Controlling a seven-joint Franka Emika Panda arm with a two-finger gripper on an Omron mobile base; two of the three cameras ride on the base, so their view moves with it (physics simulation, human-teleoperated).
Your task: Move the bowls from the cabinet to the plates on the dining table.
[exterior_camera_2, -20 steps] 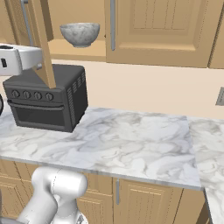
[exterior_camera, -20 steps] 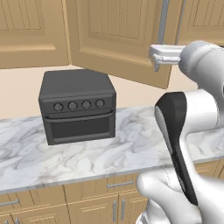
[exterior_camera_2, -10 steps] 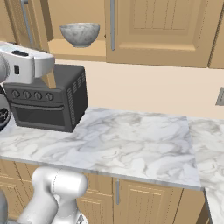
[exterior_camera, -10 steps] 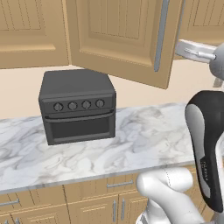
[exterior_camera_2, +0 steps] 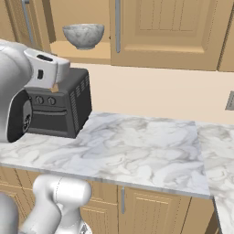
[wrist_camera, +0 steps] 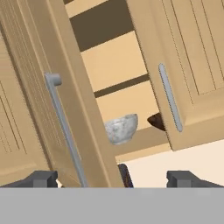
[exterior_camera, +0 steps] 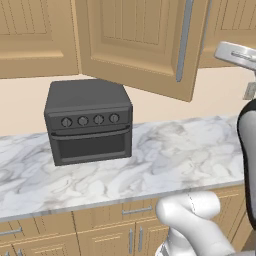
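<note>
The cabinet (wrist_camera: 109,65) stands with its left door (wrist_camera: 39,87) swung open. On the lower shelf sits the grey-white marbled bowl (wrist_camera: 120,128), which also shows in the right base view (exterior_camera_2: 83,35). To its right, the dark brown wooden bowl (wrist_camera: 156,121) peeks out from behind the closed right door (wrist_camera: 188,65). My gripper (wrist_camera: 113,179) is open and empty, its fingertips (wrist_camera: 41,178) set wide apart. It hangs below and in front of the shelf, well short of the bowls. The plates and the dining table are out of view.
A black toaster oven (exterior_camera: 90,122) stands on the marble counter (exterior_camera: 165,160) under the cabinet. The open door's long silver handle (wrist_camera: 63,127) runs close to my left fingertip. Drawer cabinets (exterior_camera_2: 151,210) sit below the counter. A wall outlet (exterior_camera_2: 230,100) is at the right.
My hand has drawn back from the open door's handle, moving right in both base views. The door and the bowls have not moved.
</note>
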